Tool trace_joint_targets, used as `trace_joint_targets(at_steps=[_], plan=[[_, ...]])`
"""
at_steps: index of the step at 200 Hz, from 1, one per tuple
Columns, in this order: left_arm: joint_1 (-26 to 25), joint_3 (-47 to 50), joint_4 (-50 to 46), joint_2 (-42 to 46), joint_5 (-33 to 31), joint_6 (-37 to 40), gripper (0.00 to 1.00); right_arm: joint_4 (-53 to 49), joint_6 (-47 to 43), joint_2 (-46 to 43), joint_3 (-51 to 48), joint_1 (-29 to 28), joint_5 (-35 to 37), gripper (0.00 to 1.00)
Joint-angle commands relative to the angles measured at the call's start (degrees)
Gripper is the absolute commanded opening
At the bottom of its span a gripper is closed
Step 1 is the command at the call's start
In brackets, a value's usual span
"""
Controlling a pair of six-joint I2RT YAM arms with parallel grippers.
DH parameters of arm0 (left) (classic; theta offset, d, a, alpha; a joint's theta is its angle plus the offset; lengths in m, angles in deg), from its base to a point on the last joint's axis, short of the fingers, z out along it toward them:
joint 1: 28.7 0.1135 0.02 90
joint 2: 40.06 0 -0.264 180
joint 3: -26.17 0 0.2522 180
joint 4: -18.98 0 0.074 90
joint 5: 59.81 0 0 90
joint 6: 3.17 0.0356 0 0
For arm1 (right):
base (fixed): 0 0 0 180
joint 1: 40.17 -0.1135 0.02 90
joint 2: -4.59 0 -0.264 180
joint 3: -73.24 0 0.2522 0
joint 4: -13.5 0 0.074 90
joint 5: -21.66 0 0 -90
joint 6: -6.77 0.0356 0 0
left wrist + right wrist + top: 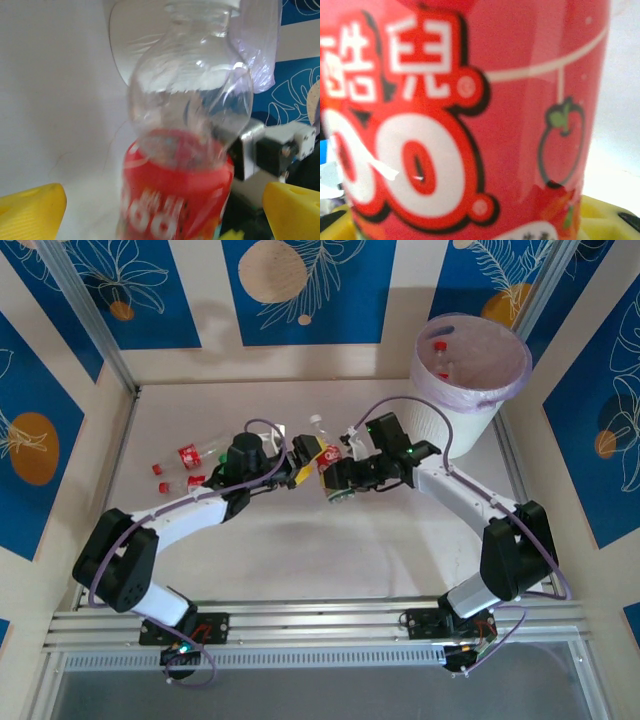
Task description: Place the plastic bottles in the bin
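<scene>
Red-label bottle (326, 454) is at frame centre in the top view, between the two end effectors. Its clear neck points to the upper left and its label end to the lower right, so the long axis runs nearly up-down the frame with a slight tilt.

Right end effector (338, 484) sits at the label end and, as I read it, pinches the bottle there. Left end effector (303, 462) is just left of the bottle with its fingers spread wide.

Key relation: the bin (462, 418) lies to the upper right of this bottle, on the right arm's side. I judge the right arm nearer for the carry.

Left wrist view adds that the yellow fingers (30, 212) stand apart from the bottle (185, 150), a gap the top view does not resolve. Right wrist view gives the label (470, 125) close up, with a yellow finger (610, 217) at the lower edge.

Other bottles (195, 454) lie on the counter (300, 550) at mid left.
</scene>
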Motion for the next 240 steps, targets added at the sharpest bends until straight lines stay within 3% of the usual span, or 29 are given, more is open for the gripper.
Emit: trace_joint_targets(at_steps=[1,37,93,113,134,195,240], plan=[[0.9,1.3,-4.6,4.1,-0.6,3.6,1.00,-7.8,-6.2,-3.4,6.7,2.2,7.9,0.35],[1.0,2.2,-14.3,8.6,-4.4,8.6,1.00,-13.1,-12.0,-3.9,16.9,7.5,13.6,0.32],[1.0,4.5,-19.8,12.5,-7.2,10.8,1.00,-13.4,-17.4,-0.7,34.0,16.8,22.9,0.22],[1.0,4.7,-21.5,13.7,-7.9,11.5,1.00,-11.8,-16.1,1.0,38.9,21.3,22.4,0.14],[1.0,4.8,-23.1,14.8,-8.5,12.3,1.00,-10.1,-15.3,3.7,43.6,25.2,23.2,0.00],[1.0,6.1,-25.1,17.3,-9.4,13.1,1.00,-16.8,-16.2,18.4,59.8,32.0,25.7,0.00],[1.0,5.6,-28.9,19.1,-11.3,14.6,1.00,-19.5,-17.3,22.8,60.4,33.9,25.5,0.00]])
